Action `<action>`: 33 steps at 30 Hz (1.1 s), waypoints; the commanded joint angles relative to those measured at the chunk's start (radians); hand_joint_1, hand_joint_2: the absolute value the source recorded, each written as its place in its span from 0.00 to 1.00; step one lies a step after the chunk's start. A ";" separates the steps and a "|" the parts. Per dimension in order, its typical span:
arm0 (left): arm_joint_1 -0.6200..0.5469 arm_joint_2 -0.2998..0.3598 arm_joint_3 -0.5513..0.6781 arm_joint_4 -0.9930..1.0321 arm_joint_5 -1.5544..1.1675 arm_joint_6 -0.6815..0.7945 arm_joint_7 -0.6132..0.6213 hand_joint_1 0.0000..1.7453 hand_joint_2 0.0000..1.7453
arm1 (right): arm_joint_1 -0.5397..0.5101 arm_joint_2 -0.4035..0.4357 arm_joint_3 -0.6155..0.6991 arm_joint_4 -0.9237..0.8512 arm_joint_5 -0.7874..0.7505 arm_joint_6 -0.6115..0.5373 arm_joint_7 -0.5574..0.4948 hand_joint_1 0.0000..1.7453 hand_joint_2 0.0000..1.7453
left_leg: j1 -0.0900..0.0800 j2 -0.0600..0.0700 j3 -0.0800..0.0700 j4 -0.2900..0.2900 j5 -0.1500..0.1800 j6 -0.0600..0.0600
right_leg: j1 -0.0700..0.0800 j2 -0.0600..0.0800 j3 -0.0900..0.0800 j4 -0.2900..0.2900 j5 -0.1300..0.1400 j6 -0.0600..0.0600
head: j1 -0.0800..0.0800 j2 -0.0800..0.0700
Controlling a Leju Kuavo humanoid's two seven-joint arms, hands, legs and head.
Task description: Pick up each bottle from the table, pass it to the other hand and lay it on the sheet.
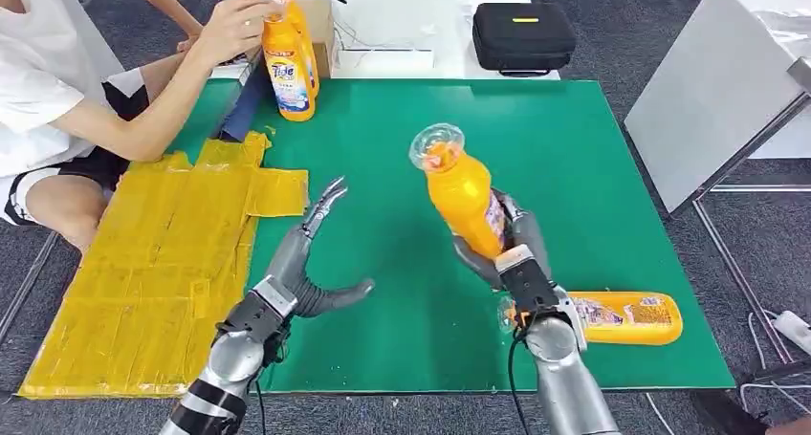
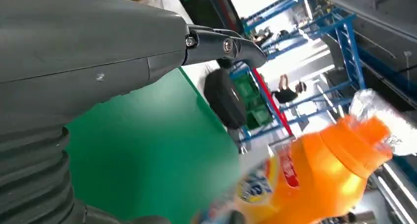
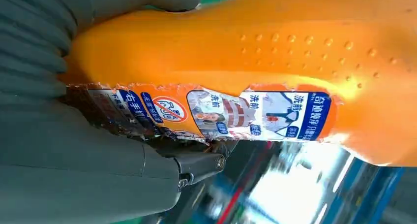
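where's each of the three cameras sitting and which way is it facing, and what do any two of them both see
Head view: high on the body, looking forward and down at the green table; both silver arms show, left hand empty, right hand gripping the orange bottle.
Left wrist view: behind the left hand, facing across the table toward the orange bottle.
Right wrist view: behind the right hand, close against the orange bottle.
Shared: all three views show the held orange bottle.

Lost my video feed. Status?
Right hand gripping held bottle, raised. Left hand open, apart from it. Yellow sheet unobstructed.
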State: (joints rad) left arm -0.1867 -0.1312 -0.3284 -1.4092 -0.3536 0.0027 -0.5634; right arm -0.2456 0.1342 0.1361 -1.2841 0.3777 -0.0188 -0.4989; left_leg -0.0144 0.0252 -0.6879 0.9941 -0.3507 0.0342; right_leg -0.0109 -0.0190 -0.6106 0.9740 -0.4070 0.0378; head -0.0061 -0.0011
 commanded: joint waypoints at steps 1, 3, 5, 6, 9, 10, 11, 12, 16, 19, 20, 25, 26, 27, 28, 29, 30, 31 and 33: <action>-0.066 -0.002 -0.030 0.088 0.021 -0.029 0.009 0.00 1.00 | -0.067 0.060 0.125 0.167 0.001 0.016 -0.034 1.00 1.00 | 0.002 0.001 0.008 0.002 -0.004 -0.004 | 0.001 0.004 0.008 0.000 -0.002 -0.002 | 0.000 0.000; -0.067 -0.002 -0.031 0.089 0.021 -0.030 0.009 0.00 1.00 | -0.067 0.062 0.128 0.168 0.004 0.014 -0.034 0.99 1.00 | 0.002 0.001 0.009 0.002 -0.004 -0.004 | 0.001 0.004 0.008 0.000 -0.002 -0.002 | 0.000 0.000; -0.078 -0.004 -0.038 0.103 0.034 -0.044 0.013 0.00 1.00 | -0.082 0.076 0.152 0.193 0.025 -0.009 -0.033 1.00 1.00 | 0.001 0.000 0.004 0.000 -0.001 -0.002 | 0.000 0.002 0.003 -0.001 0.000 -0.001 | 0.000 0.000; -0.077 -0.003 -0.037 0.103 0.034 -0.044 0.013 0.00 1.00 | -0.083 0.073 0.151 0.194 0.024 -0.008 -0.033 1.00 1.00 | 0.001 -0.001 0.005 0.000 -0.002 -0.002 | 0.000 0.002 0.005 -0.001 -0.001 -0.001 | 0.000 0.000; -0.090 -0.006 -0.042 0.121 0.059 -0.069 0.019 0.00 1.00 | -0.090 0.078 0.173 0.199 0.066 -0.054 -0.038 1.00 1.00 | 0.001 -0.002 0.006 0.001 -0.003 -0.003 | 0.000 0.001 0.007 0.000 -0.002 -0.001 | 0.000 0.000; -0.095 -0.015 -0.039 0.129 0.087 -0.088 0.020 0.00 1.00 | -0.093 0.080 0.183 0.200 0.076 -0.063 -0.039 1.00 1.00 | 0.001 -0.001 0.003 0.000 -0.001 -0.002 | 0.000 0.001 0.004 -0.001 0.000 -0.001 | 0.000 0.000; -0.100 -0.021 -0.043 0.137 0.118 -0.118 0.022 0.00 1.00 | -0.096 0.085 0.193 0.203 0.090 -0.082 -0.035 0.99 1.00 | 0.001 -0.001 0.007 0.001 -0.003 -0.003 | 0.000 0.002 0.007 0.000 -0.002 -0.001 | 0.000 0.000; -0.106 -0.025 -0.046 0.144 0.134 -0.130 0.024 0.00 1.00 | -0.099 0.087 0.201 0.208 0.098 -0.092 -0.032 1.00 1.00 | 0.001 -0.001 0.004 0.000 -0.002 -0.002 | 0.000 0.001 0.005 0.000 -0.001 -0.001 | 0.000 0.000; -0.123 -0.032 -0.055 0.161 0.228 -0.197 0.041 0.00 1.00 | -0.104 0.096 0.224 0.238 0.125 -0.132 -0.031 1.00 1.00 | 0.002 -0.003 0.008 0.001 -0.004 -0.004 | 0.000 0.001 0.009 0.000 -0.003 -0.002 | 0.000 0.000; -0.125 -0.031 -0.056 0.163 0.230 -0.198 0.042 0.00 1.00 | -0.103 0.097 0.227 0.243 0.126 -0.137 -0.033 0.99 1.00 | 0.001 -0.001 0.006 0.000 -0.002 -0.003 | 0.000 0.002 0.006 0.000 -0.002 -0.001 | 0.000 0.000; -0.130 -0.029 -0.055 0.171 0.264 -0.225 0.049 0.00 1.00 | -0.106 0.097 0.231 0.251 0.131 -0.146 -0.034 1.00 1.00 | 0.002 -0.002 0.009 0.001 -0.004 -0.004 | 0.000 0.002 0.009 0.000 -0.003 -0.002 | 0.000 0.000; -0.161 -0.028 -0.058 0.222 0.369 -0.303 0.066 0.00 1.00 | -0.115 0.104 0.247 0.299 0.144 -0.180 -0.037 1.00 1.00 | 0.001 -0.002 0.005 0.000 -0.001 -0.002 | 0.000 0.001 0.005 -0.001 -0.001 -0.001 | 0.000 0.000; -0.164 -0.029 -0.058 0.226 0.375 -0.305 0.068 0.00 1.00 | -0.116 0.104 0.248 0.304 0.147 -0.184 -0.038 1.00 1.00 | 0.001 -0.003 0.008 0.001 -0.003 -0.003 | 0.000 0.001 0.009 0.000 -0.003 -0.001 | 0.000 0.000; -0.164 -0.029 -0.058 0.226 0.375 -0.305 0.068 0.00 1.00 | -0.116 0.104 0.248 0.304 0.147 -0.184 -0.038 1.00 1.00 | 0.001 -0.002 0.006 0.000 -0.002 -0.002 | 0.000 0.001 0.006 -0.001 -0.001 -0.001 | 0.000 0.000; -0.164 -0.029 -0.058 0.226 0.375 -0.305 0.068 0.00 1.00 | -0.116 0.104 0.248 0.304 0.147 -0.184 -0.038 1.00 1.00 | 0.002 -0.002 0.009 0.001 -0.004 -0.004 | 0.000 0.002 0.009 0.000 -0.003 -0.002 | 0.000 0.000; -0.167 -0.029 -0.059 0.228 0.376 -0.305 0.068 0.00 1.00 | -0.116 0.104 0.250 0.309 0.149 -0.188 -0.038 0.99 1.00 | 0.001 -0.002 0.005 0.000 -0.001 -0.002 | 0.000 0.001 0.005 -0.001 -0.001 -0.001 | 0.000 0.000; -0.169 -0.029 -0.061 0.230 0.376 -0.304 0.069 0.00 1.00 | -0.115 0.104 0.251 0.313 0.150 -0.190 -0.037 1.00 1.00 | 0.002 -0.003 0.008 0.001 -0.003 -0.003 | 0.000 0.001 0.009 0.000 -0.003 -0.001 | 0.000 0.000; -0.173 -0.032 -0.060 0.237 0.384 -0.302 0.072 0.00 1.00 | -0.116 0.106 0.255 0.320 0.153 -0.193 -0.038 1.00 1.00 | 0.001 -0.003 0.006 0.000 -0.002 -0.003 | 0.000 0.000 0.006 -0.001 -0.001 -0.001 | 0.000 0.000; -0.175 -0.033 -0.061 0.242 0.385 -0.300 0.072 0.00 1.00 | -0.115 0.108 0.259 0.322 0.157 -0.197 -0.039 1.00 1.00 | 0.001 -0.002 0.005 0.000 -0.001 -0.002 | 0.000 0.000 0.005 -0.001 -0.001 -0.001 | 0.000 0.000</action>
State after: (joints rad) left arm -0.2972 -0.1698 -0.3521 -1.2711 0.0229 -0.2922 -0.5024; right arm -0.3133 0.2438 0.3479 -1.0769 0.5192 -0.2052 -0.5360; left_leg -0.0145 0.0249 -0.6879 0.9943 -0.3504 0.0343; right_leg -0.0112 -0.0190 -0.6106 0.9740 -0.4066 0.0382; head -0.0061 -0.0011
